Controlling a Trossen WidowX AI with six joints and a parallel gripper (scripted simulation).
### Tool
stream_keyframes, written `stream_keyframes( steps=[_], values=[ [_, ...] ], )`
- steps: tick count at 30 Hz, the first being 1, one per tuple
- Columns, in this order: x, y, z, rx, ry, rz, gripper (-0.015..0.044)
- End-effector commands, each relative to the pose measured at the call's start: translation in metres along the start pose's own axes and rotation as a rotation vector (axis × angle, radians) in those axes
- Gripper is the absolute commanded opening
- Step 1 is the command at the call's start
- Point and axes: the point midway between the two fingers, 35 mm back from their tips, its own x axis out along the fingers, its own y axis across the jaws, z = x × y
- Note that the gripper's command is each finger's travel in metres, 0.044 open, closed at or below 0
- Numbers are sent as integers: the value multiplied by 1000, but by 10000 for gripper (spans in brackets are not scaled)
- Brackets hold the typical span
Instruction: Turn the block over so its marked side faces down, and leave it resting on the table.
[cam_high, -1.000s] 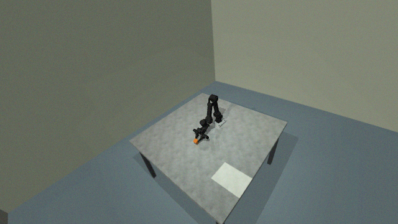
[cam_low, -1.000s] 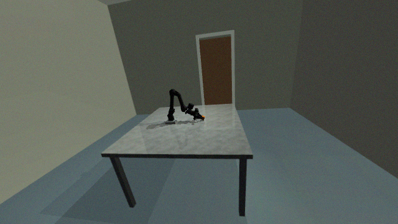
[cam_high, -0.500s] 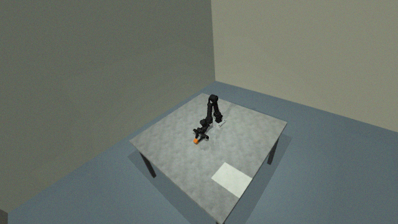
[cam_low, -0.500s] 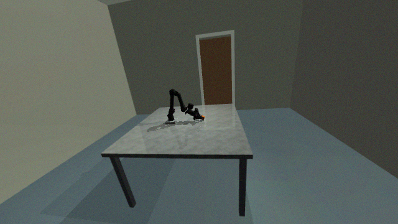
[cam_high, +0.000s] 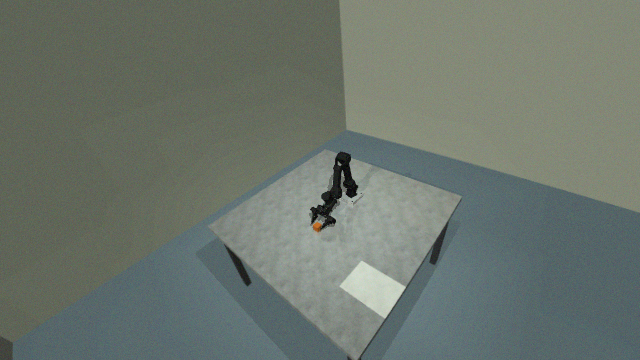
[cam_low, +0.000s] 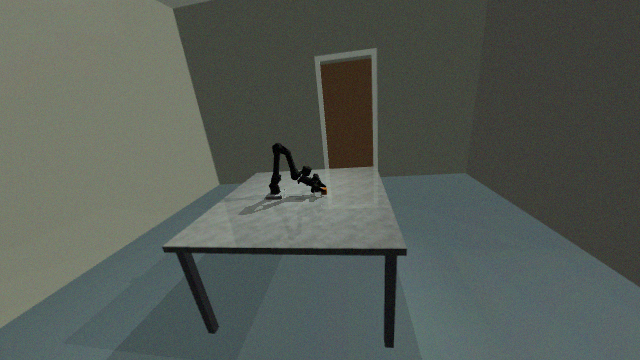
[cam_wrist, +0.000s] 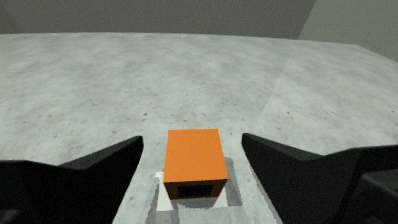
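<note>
An orange block (cam_high: 317, 227) (cam_low: 324, 191) (cam_wrist: 195, 156) is at the table (cam_high: 270, 230) (cam_low: 300, 232), low at its surface. In the wrist view its plain orange top face shows large. Its dark square mark (cam_wrist: 195, 190) shows narrow on the lower face turned toward the wrist camera. My gripper (cam_high: 318, 225) (cam_wrist: 193, 140) is open, with one finger on each side of the block and a gap on both sides. The block's underside is hidden, and whether it lies fully flat is hard to tell.
A white sheet (cam_high: 373, 288) lies near a table edge in the top view. The arm's base (cam_low: 273, 196) stands on the table behind the gripper. A brown door (cam_low: 347, 115) is in the far wall.
</note>
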Motion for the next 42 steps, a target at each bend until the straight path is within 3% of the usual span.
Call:
stream_keyframes(
  steps=[1, 32, 37, 42],
  values=[
    [0, 0, 0, 3, -1, -3, 440],
    [0, 0, 0, 3, 5, -3, 440],
    [7, 0, 13, 1, 172, -3, 440],
    [-11, 0, 33, 1, 368, -3, 440]
  ],
)
